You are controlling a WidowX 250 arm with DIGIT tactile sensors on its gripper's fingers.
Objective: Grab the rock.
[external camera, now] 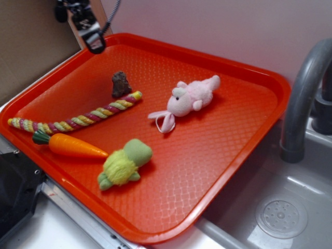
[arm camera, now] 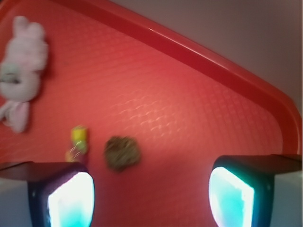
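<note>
Exterior: high, oblique, wide; wrist: close, downward (blurred); both share tray (external camera: 249,150) (arm camera: 199,52).

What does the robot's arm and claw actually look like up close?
From outside, the gripper is black plastic and metal hardware at the tray's far corner, with a grey cable running upward. In the wrist view, its two fingers are dark, blocky shells with inner pads that glow pale blue-white.

Orange plastic tray (arm camera: 189,109) lay beneath and ahead of the spread black gripper (arm camera: 151,198). Only the striped rope toy (arm camera: 78,139) crowded the small brown rock (arm camera: 121,152).
</note>
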